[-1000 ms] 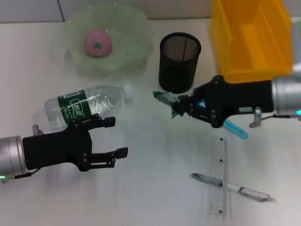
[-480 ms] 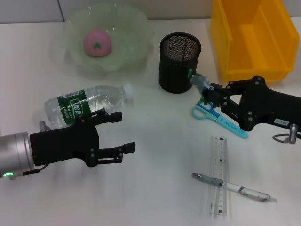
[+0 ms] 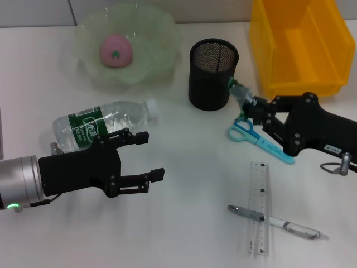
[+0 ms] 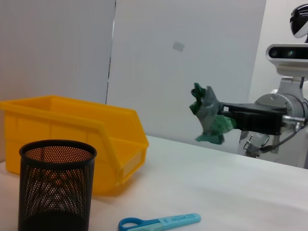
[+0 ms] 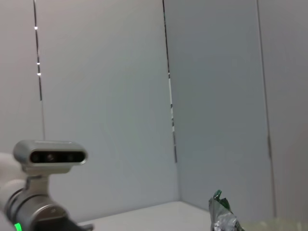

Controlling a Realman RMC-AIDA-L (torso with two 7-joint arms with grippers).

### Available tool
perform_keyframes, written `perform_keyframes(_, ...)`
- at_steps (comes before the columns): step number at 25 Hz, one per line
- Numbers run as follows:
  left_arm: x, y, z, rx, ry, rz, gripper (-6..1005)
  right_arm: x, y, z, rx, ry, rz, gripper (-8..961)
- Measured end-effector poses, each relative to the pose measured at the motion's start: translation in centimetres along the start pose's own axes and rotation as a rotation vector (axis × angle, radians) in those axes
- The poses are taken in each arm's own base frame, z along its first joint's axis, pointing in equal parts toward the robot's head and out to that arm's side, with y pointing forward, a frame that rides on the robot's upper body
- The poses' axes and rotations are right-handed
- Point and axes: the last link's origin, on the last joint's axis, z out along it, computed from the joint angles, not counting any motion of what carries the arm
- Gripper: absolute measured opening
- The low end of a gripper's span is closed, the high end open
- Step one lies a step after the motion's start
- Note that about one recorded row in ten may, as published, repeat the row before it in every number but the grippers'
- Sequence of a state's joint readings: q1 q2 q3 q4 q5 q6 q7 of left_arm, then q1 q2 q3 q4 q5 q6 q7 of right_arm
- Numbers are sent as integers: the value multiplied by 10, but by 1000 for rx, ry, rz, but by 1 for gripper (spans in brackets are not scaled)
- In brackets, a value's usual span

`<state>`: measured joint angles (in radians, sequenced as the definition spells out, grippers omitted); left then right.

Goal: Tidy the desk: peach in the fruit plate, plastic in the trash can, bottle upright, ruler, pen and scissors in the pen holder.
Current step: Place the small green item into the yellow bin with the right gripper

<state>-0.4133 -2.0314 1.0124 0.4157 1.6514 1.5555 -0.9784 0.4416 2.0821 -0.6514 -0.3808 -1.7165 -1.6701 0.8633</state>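
Crumpled plastic (image 3: 239, 91) pinched in my right gripper (image 3: 249, 103), yellow trash can (image 3: 298, 42) at 1 o'clock.
Loose pinch could drop it into pen holder (image 3: 212, 73); left gripper (image 3: 146, 156) idle, claw wide.

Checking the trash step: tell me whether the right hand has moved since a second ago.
Yes. The right hand, shut on the plastic, moved from before the pen holder toward the yellow bin.
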Motion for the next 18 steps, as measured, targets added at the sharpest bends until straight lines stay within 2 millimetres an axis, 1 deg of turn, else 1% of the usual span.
perform_keyframes(4, 0, 1, 0, 0, 1, 0, 784, 0, -3, 0, 68, -47, -14, 85)
perform_keyframes(7, -1, 2, 0, 0, 2, -3, 783, -1, -16, -8, 214, -104, -19, 86)
perform_keyframes(8, -1, 2, 0, 0, 2, -3, 783, -1, -16, -8, 214, -104, -19, 86)
perform_keyframes(11, -1, 2, 1, -2, 4, -3, 782, 2, -30, -14, 365, -132, -8, 87)
perform_keyframes(12, -1, 3, 1, -3, 5, -4, 782, 5, -38, -16, 456, -139, 2, 87)
perform_keyframes(13, -1, 3, 1, -3, 5, -4, 782, 5, -38, -16, 456, -139, 2, 88)
perform_keyframes(14, -2, 3, 1, -3, 5, -4, 781, 7, -48, -18, 541, -138, 11, 88)
perform_keyframes(15, -2, 4, 2, -4, 7, -5, 781, 8, -52, -19, 571, -135, 14, 88)
perform_keyframes(16, -2, 4, 2, -4, 7, -5, 781, 8, -52, -19, 571, -135, 14, 89)
perform_keyframes(17, -2, 4, 2, -6, 8, -5, 781, 10, -60, -18, 625, -119, 26, 89)
perform_keyframes(18, -2, 4, 2, -6, 8, -5, 780, 10, -60, -18, 625, -119, 26, 89)
